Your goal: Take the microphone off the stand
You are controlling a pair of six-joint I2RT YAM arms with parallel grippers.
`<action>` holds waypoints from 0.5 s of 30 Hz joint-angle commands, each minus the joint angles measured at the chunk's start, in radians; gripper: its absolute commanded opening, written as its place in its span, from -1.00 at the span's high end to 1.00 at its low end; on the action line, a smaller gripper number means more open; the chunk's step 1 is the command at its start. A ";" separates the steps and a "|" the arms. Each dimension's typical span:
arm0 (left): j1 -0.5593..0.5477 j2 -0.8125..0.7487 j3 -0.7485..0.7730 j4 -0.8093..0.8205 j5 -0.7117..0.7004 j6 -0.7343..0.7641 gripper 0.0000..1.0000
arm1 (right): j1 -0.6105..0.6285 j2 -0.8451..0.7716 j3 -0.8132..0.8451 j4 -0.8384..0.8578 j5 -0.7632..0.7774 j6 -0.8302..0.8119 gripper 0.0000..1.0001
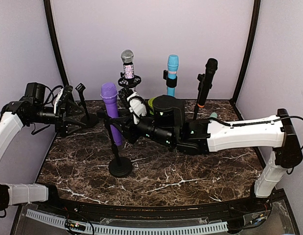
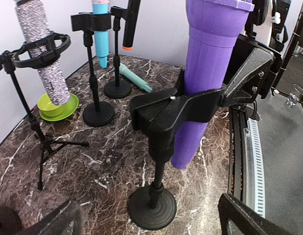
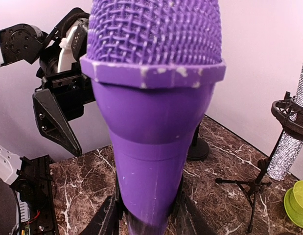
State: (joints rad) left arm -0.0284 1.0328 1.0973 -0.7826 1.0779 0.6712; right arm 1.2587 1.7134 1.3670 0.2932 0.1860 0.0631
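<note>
Right wrist view: my right gripper (image 3: pixel 147 223) pinches the purple microphone (image 3: pixel 156 122) low down, seated in the clip (image 2: pixel 171 110) — yank crooked and the stand (image 2: pixel 152 208) tips, my left gripper (image 2: pixel 149 225) spread wide — bracing nothing.

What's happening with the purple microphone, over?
Left tool open, standing off. Right tool shut on purple microphone. It sits in stand clip. Nothing above it.

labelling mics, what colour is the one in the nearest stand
The microphone is purple, head and body; best in the right wrist view.
</note>
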 commanded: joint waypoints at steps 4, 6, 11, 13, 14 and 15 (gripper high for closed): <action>-0.096 0.008 -0.011 0.076 0.024 0.020 -0.98 | 0.005 -0.049 -0.025 0.109 -0.100 -0.008 -0.24; -0.115 0.040 0.017 0.081 0.030 0.044 -0.98 | 0.003 -0.058 -0.027 0.106 -0.098 0.003 -0.35; -0.159 0.145 0.118 0.028 0.051 0.139 -0.98 | -0.001 -0.054 0.002 0.095 -0.126 0.014 -0.39; -0.182 0.165 0.139 0.039 0.055 0.148 -0.97 | -0.003 -0.049 0.029 0.071 -0.130 0.011 -0.35; -0.191 0.171 0.146 0.042 0.058 0.155 -0.96 | -0.002 -0.047 0.038 0.064 -0.133 0.009 -0.32; -0.200 0.177 0.154 0.040 0.059 0.166 -0.96 | -0.003 -0.046 0.043 0.063 -0.133 0.005 -0.30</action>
State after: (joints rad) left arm -0.1951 1.1999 1.2034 -0.7338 1.0893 0.7692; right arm 1.2587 1.6890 1.3582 0.3374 0.0772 0.0650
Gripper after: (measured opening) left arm 0.984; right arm 0.666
